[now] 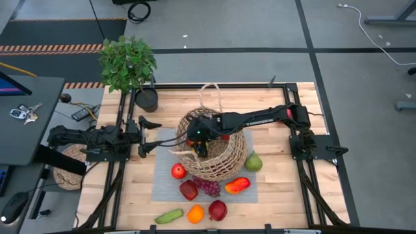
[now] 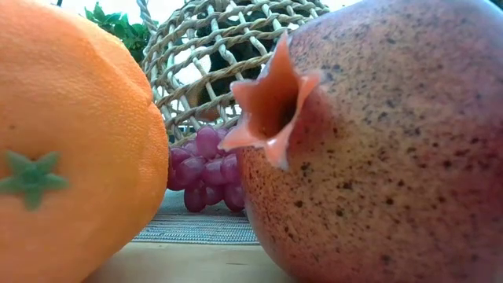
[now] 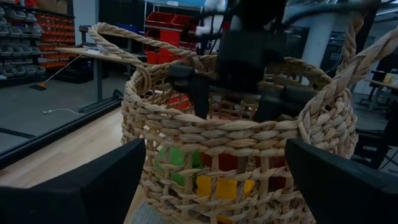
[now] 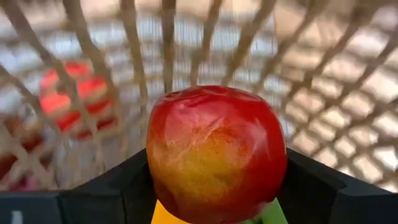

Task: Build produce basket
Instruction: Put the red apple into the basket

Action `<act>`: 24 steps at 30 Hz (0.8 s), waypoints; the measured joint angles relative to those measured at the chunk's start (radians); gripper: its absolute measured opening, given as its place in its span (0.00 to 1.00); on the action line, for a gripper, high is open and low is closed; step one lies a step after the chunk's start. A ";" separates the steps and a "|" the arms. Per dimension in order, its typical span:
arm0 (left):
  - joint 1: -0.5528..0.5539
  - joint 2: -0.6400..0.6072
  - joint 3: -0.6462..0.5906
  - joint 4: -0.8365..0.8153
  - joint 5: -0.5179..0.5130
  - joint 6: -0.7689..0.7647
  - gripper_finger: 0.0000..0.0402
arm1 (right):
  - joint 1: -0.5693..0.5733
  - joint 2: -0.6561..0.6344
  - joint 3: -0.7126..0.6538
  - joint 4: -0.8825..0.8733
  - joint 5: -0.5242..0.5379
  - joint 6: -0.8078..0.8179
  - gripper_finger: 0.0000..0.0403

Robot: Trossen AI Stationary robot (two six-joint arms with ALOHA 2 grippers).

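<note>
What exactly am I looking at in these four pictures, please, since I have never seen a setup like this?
Two robot arms work at a wooden table. One picture looks straight down, one sits at table height, and two come from cameras on the arms' wrists. The right gripper reaches into the wicker basket and is shut on a red apple. The left gripper waits open beside the basket. Around it lie a pear, pepper, grapes, cucumber, orange and pomegranate; a potted plant stands at the corner.
</note>
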State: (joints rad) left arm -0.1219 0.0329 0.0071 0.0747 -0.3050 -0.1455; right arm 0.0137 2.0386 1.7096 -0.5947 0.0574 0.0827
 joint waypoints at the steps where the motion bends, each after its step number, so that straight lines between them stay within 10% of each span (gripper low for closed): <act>1: 0.000 0.005 0.000 0.005 -0.001 0.000 0.98 | -0.002 0.008 0.000 0.010 0.000 0.000 0.68; 24: 0.000 0.039 0.000 -0.004 0.000 0.000 0.98 | -0.003 0.024 0.000 -0.066 0.038 -0.008 0.68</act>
State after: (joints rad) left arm -0.1219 0.0715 0.0071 0.0704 -0.3054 -0.1452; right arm 0.0109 2.0621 1.7096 -0.6609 0.0956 0.0750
